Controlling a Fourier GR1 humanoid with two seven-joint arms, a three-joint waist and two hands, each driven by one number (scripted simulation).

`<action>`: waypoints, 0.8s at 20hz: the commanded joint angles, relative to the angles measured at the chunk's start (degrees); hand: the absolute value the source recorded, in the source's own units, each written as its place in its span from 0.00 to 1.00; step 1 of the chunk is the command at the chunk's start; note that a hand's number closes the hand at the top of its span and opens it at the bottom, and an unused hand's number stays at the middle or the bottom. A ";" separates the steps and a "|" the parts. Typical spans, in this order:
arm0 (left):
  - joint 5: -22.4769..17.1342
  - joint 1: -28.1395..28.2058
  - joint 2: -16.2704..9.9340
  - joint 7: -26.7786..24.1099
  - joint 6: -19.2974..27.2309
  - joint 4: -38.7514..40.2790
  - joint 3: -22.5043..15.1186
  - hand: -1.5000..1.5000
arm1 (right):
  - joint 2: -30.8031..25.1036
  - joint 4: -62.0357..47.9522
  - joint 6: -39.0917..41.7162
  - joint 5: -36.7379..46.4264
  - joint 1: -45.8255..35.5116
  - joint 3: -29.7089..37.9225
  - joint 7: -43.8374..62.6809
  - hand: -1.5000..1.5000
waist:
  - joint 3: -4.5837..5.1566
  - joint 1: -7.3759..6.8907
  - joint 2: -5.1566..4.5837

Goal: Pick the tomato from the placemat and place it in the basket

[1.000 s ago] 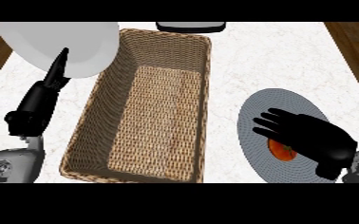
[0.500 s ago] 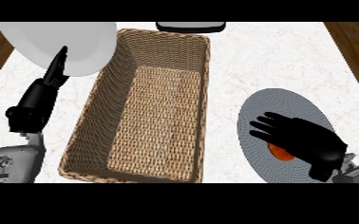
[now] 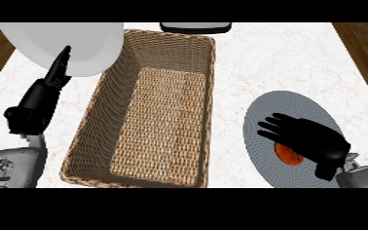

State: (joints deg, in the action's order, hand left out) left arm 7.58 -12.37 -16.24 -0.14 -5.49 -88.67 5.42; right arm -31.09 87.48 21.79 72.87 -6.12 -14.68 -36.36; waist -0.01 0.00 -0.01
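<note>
Tomato (image 3: 289, 155) lies under right robot hand (image 3: 310, 137).

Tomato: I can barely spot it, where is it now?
In the head view, the tomato sits lower right on the grey placemat, mostly under the right hand, right of the basket.

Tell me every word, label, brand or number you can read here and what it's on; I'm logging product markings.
None: no readable text shows.
basket: plain weave, unmarked.
placemat: plain grey.
tomato: mostly hidden under the right hand.
white plate: blank.
</note>
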 commanded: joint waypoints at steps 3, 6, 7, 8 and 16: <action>-1.71 1.30 -1.08 1.41 -2.49 -2.41 2.75 0.50 | 4.06 -4.70 -1.03 4.43 -1.85 -0.80 0.67 0.00 | 0.00 -0.19 0.01; 1.54 0.80 1.84 -0.13 -0.45 -1.02 0.28 0.50 | 4.93 -4.16 0.81 3.50 -1.40 1.48 -0.10 1.00 | 0.01 0.00 0.01; 0.56 -1.36 0.72 1.42 -1.48 0.21 1.41 0.50 | 4.91 -7.60 -0.99 3.41 -1.85 1.49 -2.03 1.00 | 0.00 -0.02 -0.02; 0.98 -1.55 0.92 -0.13 -2.06 1.85 0.95 0.50 | 4.29 -6.82 0.60 3.40 -2.04 2.14 -2.49 1.00 | 0.01 0.04 -0.02; 1.55 1.05 1.69 2.70 -1.42 -4.01 1.57 0.50 | 7.78 -15.24 -10.58 7.76 -4.95 0.86 -6.13 1.00 | -0.01 -0.29 -0.01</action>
State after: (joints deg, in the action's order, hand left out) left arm 8.69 -12.90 -15.43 1.49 -7.29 -90.24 7.26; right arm -25.08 77.95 16.17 78.84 -9.65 -13.59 -40.91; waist 0.41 -0.13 0.29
